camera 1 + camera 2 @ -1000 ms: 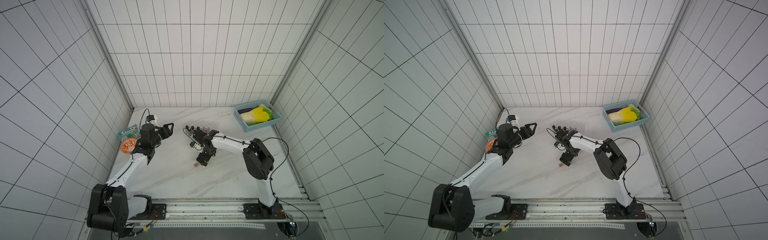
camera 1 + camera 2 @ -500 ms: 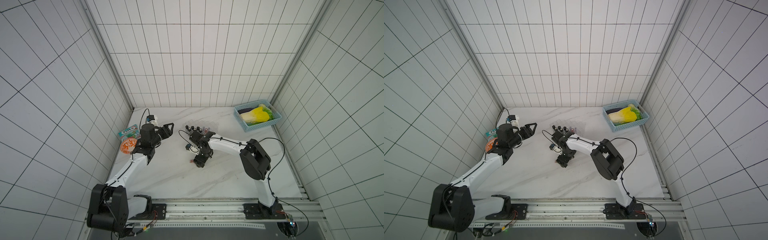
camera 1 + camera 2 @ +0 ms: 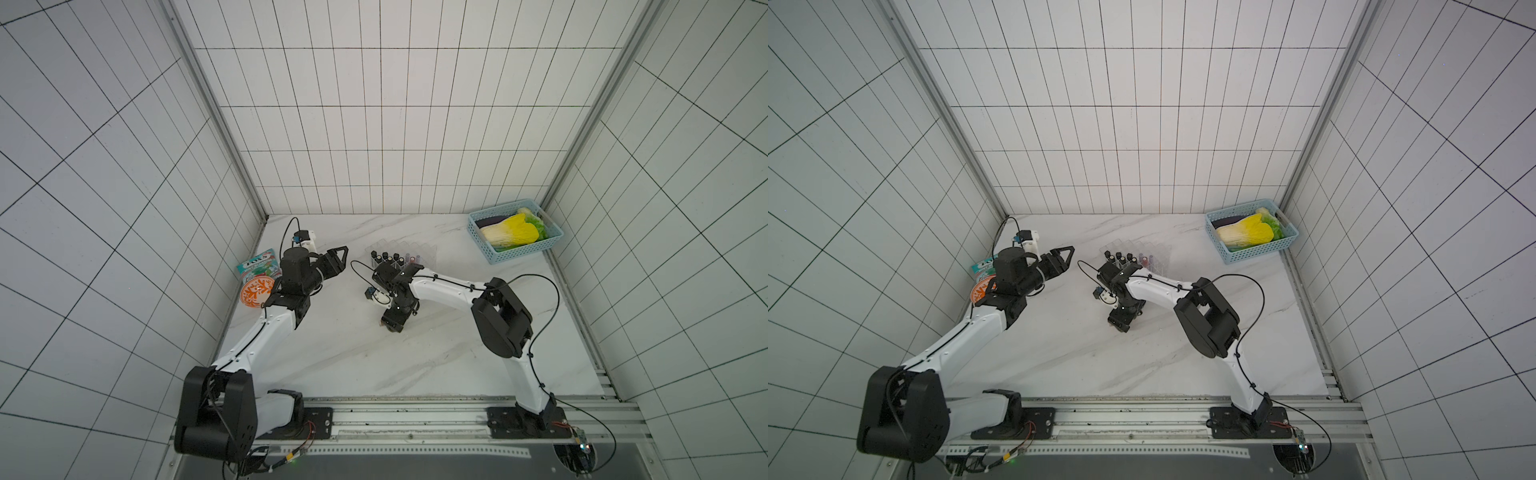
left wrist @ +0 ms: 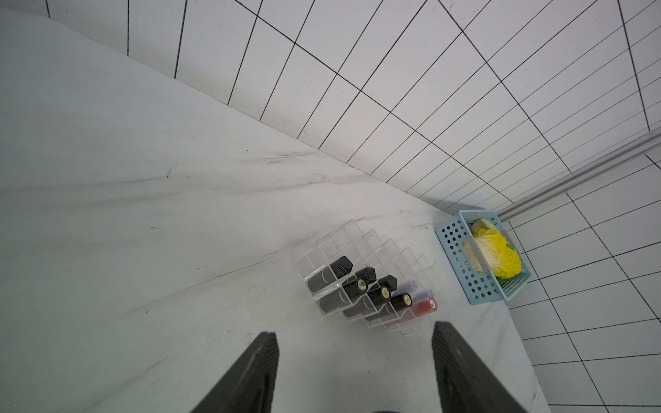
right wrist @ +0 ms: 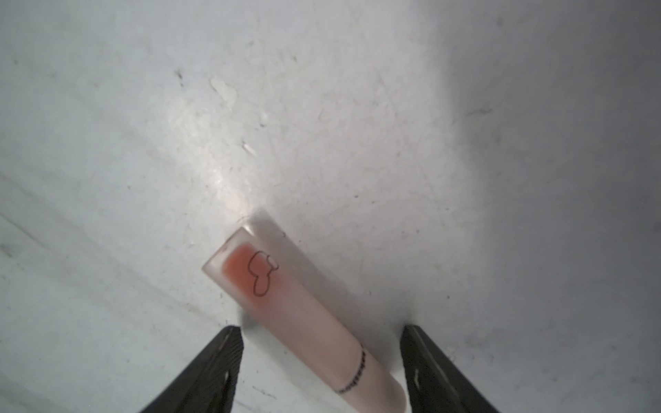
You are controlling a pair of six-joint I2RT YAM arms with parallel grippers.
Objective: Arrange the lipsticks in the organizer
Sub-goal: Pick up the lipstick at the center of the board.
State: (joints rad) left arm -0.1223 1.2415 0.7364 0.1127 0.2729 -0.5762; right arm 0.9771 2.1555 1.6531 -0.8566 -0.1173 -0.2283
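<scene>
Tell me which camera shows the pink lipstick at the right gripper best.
The right wrist view: the pink lipstick lies close-up on the marble between the right gripper's open fingers. In both top views the gripper hides it. The left wrist view misses it.

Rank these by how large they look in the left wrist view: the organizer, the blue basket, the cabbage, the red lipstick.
1. organizer, though it is nearer the camera than the basket, so its lead is unsure
2. basket
3. cabbage
4. red lipstick, clearly the smallest
</scene>
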